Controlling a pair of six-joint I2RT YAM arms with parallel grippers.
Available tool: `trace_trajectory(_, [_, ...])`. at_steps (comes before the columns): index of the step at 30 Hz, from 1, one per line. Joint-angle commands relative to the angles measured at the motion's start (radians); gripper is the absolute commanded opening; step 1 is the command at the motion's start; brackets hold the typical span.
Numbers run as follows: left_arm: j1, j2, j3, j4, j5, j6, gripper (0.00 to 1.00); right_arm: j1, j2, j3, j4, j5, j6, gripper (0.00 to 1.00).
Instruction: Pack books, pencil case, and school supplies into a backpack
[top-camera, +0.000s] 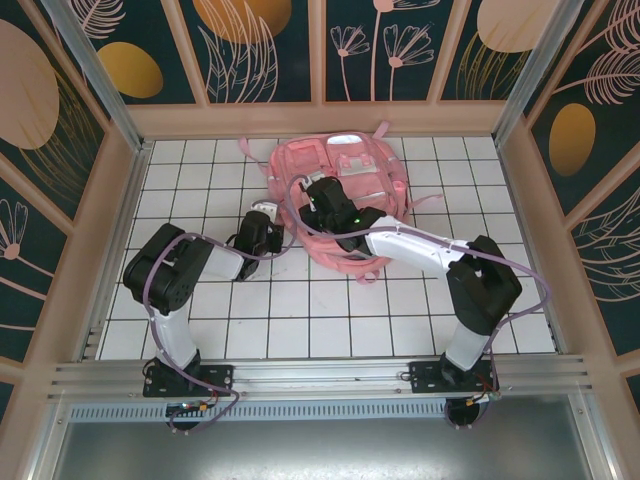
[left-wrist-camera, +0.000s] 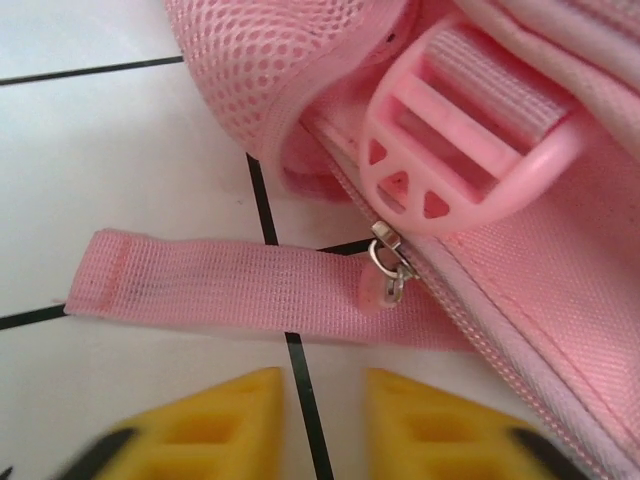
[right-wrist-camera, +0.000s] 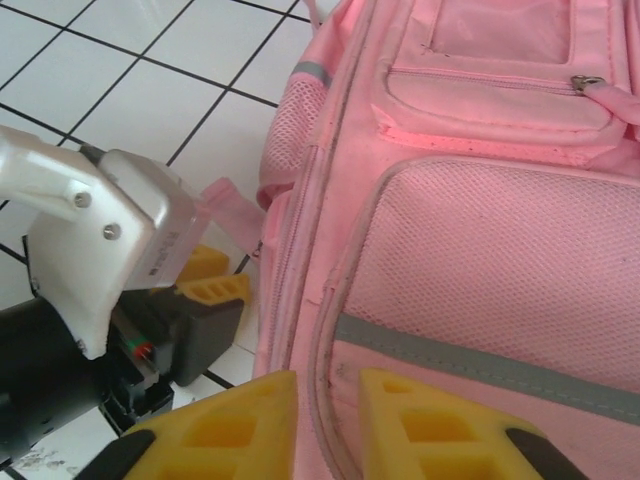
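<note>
Yellow fingers (left-wrist-camera: 230, 420) of the left gripper (left-wrist-camera: 322, 388) stand spread at the bottom of the left wrist view, with only bare worktop (left-wrist-camera: 120, 150) between them. Just ahead and a touch to the right lies the zipper pull (left-wrist-camera: 385, 268), resting against a loose pink strap (left-wrist-camera: 220, 280) that runs across in front of the gripper. Beyond it sit a pink buckle (left-wrist-camera: 470, 150) and the side of the backpack (left-wrist-camera: 560, 320).

The step in hand looks like opening the main zip. To do it well, the left gripper should ease forward and slightly right so that the small tab, not the strap under it, ends up between the pads. Then it should close firmly and draw along the line of the zip teeth, not across them. A shallow bite on so small a tab would likely slip.

The right gripper (right-wrist-camera: 328, 382) is also spread, poised over the backpack's front, with the grey reflective strip (right-wrist-camera: 470, 365) just ahead and to its right. Whether it presses on the fabric I cannot tell. Bearing down there would stop the bag sliding under the pull.

From above, the left arm (top-camera: 175, 270) is folded low, reaching to the bag's left side. The right arm (top-camera: 430, 250) stretches across, wrist over the bag's middle.
</note>
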Motion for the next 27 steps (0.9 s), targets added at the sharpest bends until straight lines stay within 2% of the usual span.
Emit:
trace_trajectory(1, [0.003,0.001,0.008,0.035,-0.008,0.017,0.07,-0.003,-0.013,-0.005,0.021,-0.049,0.019,0.27])
trace_trajectory(2, [0.004,-0.002,0.004,0.034,-0.003,0.017,0.0,-0.001,-0.009,-0.005,0.021,-0.05,0.022,0.28])
trace_trajectory(7, [0.003,-0.036,-0.035,0.044,0.02,0.003,0.0,0.006,0.001,-0.019,0.023,0.002,0.015,0.36])
trace_trajectory(18, [0.001,-0.173,-0.149,0.068,0.094,-0.065,0.0,0.007,-0.021,-0.071,0.062,-0.004,0.041,0.38])
trace_trajectory(20, [0.002,-0.215,-0.155,0.06,0.072,-0.091,0.0,0.013,-0.038,-0.099,0.087,-0.007,0.054,0.38])
trace_trajectory(22, [0.003,-0.245,-0.145,0.042,0.026,-0.121,0.27,0.022,-0.072,-0.153,0.127,-0.006,0.083,0.38])
trace_trajectory(25, [0.011,-0.265,-0.099,0.004,-0.027,-0.144,0.44,0.048,-0.132,-0.25,0.197,-0.016,0.129,0.39])
trace_trajectory(27, [0.032,-0.257,-0.05,-0.027,-0.018,-0.165,0.49,0.078,-0.166,-0.317,0.241,-0.02,0.148,0.39])
